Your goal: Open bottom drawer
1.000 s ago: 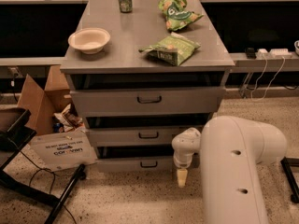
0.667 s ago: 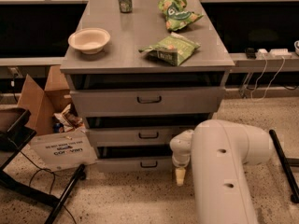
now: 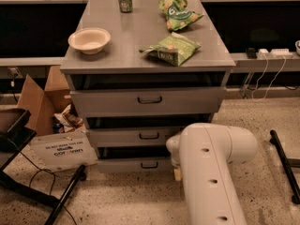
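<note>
Camera view is showing my bulky white robot arm (image 3: 211, 172) reaching down before the grey metal cabinet (image 3: 124, 32). Its gripper (image 3: 177, 173) is hanging low, just right of the slim grey metal bottom drawer (image 3: 122, 166), which is sitting at the cabinet's foot, and near its small dark loop handle (image 3: 149, 165). It is not gripping anything yet. Compared with a moment ago, the arm is lying further left and the gripper is moving lower.
</note>
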You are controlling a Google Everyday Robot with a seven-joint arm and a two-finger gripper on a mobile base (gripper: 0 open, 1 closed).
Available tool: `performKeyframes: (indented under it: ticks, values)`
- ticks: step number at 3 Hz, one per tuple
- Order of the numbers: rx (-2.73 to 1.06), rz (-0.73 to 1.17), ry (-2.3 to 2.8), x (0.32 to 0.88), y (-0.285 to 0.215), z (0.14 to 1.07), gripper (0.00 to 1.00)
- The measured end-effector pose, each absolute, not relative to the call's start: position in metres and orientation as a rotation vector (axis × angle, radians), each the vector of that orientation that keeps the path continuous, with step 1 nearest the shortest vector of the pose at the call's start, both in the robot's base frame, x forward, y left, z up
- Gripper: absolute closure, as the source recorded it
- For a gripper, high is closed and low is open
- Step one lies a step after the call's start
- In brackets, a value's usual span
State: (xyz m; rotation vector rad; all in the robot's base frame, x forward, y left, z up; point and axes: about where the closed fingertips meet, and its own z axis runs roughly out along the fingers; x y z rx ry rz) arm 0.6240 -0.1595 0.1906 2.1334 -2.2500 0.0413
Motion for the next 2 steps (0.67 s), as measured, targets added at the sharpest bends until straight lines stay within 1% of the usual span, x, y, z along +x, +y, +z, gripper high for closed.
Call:
performKeyframes:
  ticks: [1, 2]
  values:
    - [1.977, 0.034, -2.274, 0.5882, -0.1975, 0.1879, 0.58]
    - [1.977, 0.034, -2.275, 0.5880, -0.1976, 0.1880, 0.81]
